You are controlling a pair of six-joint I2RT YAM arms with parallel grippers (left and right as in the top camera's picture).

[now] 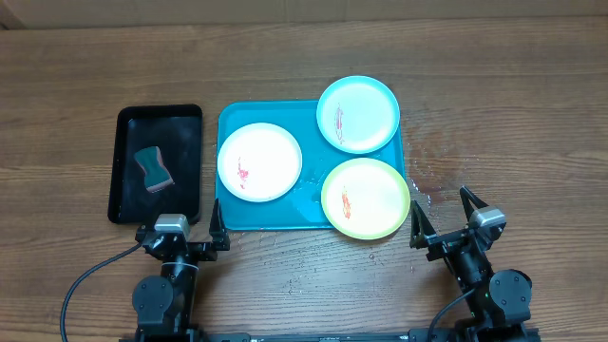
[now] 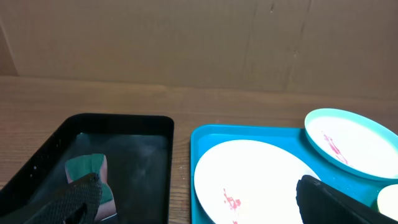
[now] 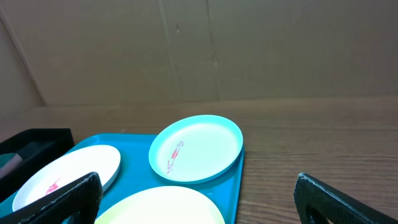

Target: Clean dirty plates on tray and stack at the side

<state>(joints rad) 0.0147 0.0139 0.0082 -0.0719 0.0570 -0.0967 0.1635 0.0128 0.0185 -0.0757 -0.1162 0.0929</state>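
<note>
Three smeared plates lie on the teal tray (image 1: 310, 217): a white plate (image 1: 259, 161) at its left, a pale blue-mint plate (image 1: 357, 114) at the back right, and a yellow-green plate (image 1: 366, 198) at the front right. My left gripper (image 1: 180, 225) stands open at the table's near edge, in front of the gap between the two trays. My right gripper (image 1: 445, 218) stands open near the tray's front right corner, holding nothing. In the left wrist view the white plate (image 2: 249, 177) lies between the fingers (image 2: 78, 199). The right wrist view shows the mint plate (image 3: 196, 148) ahead.
A smaller black tray (image 1: 157, 163) sits left of the teal one, holding a green and pink sponge (image 1: 153, 169). A wet patch (image 1: 429, 180) marks the wood right of the teal tray. Bare wooden table stretches behind and to both sides.
</note>
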